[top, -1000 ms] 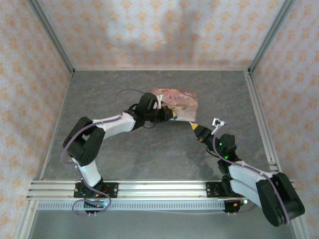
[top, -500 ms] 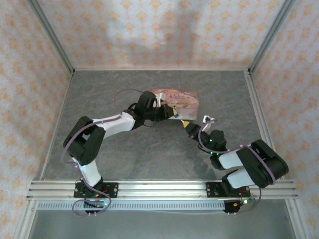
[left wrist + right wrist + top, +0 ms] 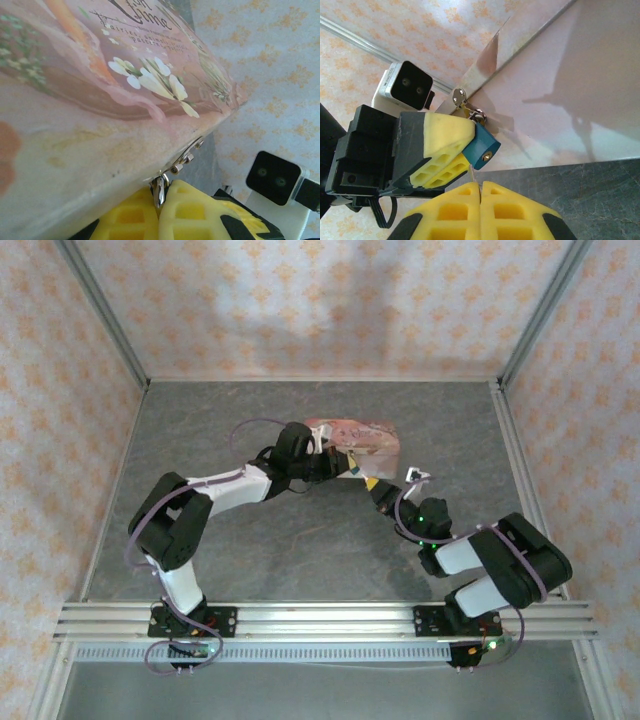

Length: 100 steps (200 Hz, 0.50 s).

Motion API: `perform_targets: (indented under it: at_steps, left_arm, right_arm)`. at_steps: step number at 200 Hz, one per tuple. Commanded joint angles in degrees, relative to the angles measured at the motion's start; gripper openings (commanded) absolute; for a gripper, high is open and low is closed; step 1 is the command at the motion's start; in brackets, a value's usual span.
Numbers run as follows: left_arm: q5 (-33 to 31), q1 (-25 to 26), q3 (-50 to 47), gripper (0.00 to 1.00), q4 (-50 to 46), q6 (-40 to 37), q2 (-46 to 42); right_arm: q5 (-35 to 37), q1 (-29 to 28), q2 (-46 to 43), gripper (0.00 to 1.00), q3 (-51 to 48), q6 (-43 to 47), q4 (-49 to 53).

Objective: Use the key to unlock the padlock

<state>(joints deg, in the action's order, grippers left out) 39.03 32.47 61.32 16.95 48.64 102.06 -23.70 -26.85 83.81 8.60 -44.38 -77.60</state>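
The left gripper is pressing its yellow fingers on the padlock, which is hanging by its shackle from the metal hasp on the near side of the floral box. The right gripper is waiting just below the padlock with its fingers closed together, and it is pinching the key, a thin pale sliver that is standing out from between the fingertips. The key is pointing up toward the blue body of the padlock, very near its keyhole end, but I cannot tell if it is touching it.
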Motion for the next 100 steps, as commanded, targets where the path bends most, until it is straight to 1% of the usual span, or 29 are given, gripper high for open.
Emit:
perform_targets:
  at_steps: [1,35,100]
  left_arm:
    - [2.1,-0.6,2.4,0.0,5.4,1.3,0.7]
    - [2.6,-0.9,1.8,0.0,8.1,3.5,0.6]
    - [2.8,-1.0,1.2,0.0,8.4,3.4,0.3]
  right_arm:
    - [0.6,-0.4,1.3,0.0,1.4,-0.2,-3.0]
    - [1.3,-0.7,2.1,0.0,2.2,-0.3,-3.0]
    - [2.3,-0.8,3.2,0.0,3.8,-0.5,-3.0]
